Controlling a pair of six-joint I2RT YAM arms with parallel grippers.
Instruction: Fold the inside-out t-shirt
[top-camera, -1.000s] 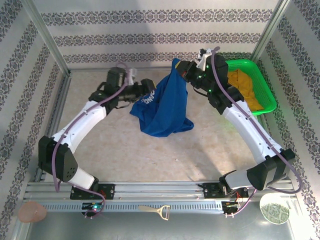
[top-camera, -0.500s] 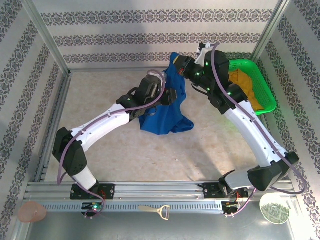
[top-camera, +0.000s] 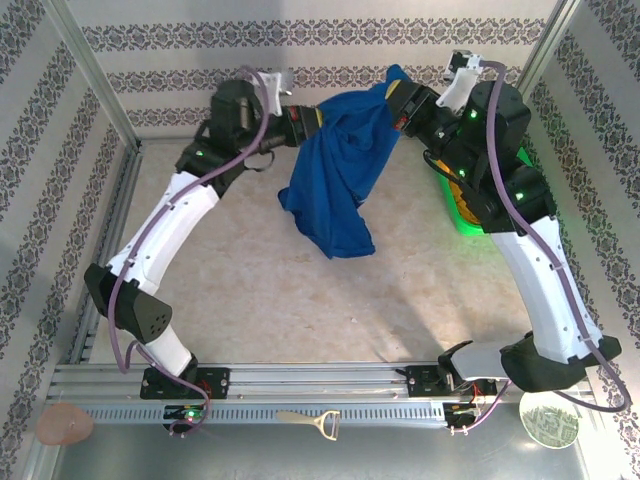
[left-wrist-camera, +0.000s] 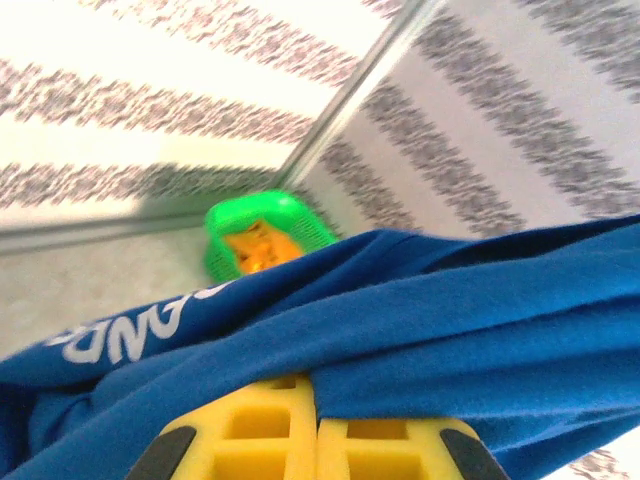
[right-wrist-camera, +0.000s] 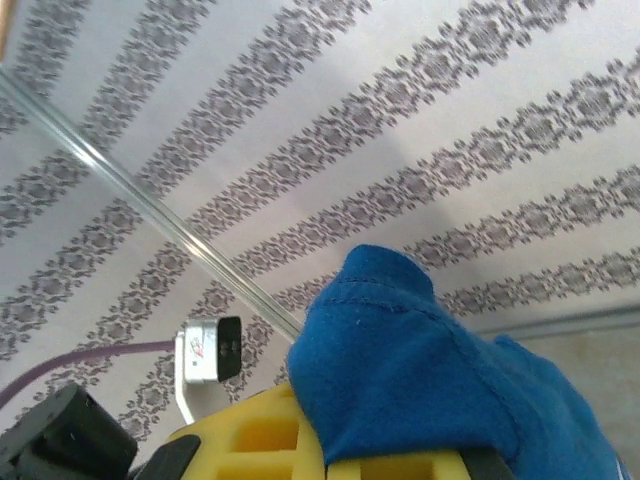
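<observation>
The royal-blue inside-out t-shirt (top-camera: 342, 170) hangs in the air between both arms near the back wall, its lower part drooping toward the table. My left gripper (top-camera: 318, 117) is shut on its left upper edge, and the cloth (left-wrist-camera: 430, 320) comes out between the yellow jaws, which press together. White print letters (left-wrist-camera: 130, 335) show on the cloth at the left. My right gripper (top-camera: 400, 100) is shut on the shirt's right upper edge; a bunch of blue cloth (right-wrist-camera: 420, 380) sticks up from its yellow jaws.
A green basket (top-camera: 462, 210) with a mustard-yellow garment (left-wrist-camera: 255, 245) sits at the back right, partly behind my right arm. A bottle opener (top-camera: 312, 421), a pinkish disc (top-camera: 64, 424) and a round dish (top-camera: 548, 421) lie on the near rail shelf.
My left gripper closed on the shirt and rose toward the back wall. The right gripper lifted and moved right, so the shirt now stretches between them, higher than before.
</observation>
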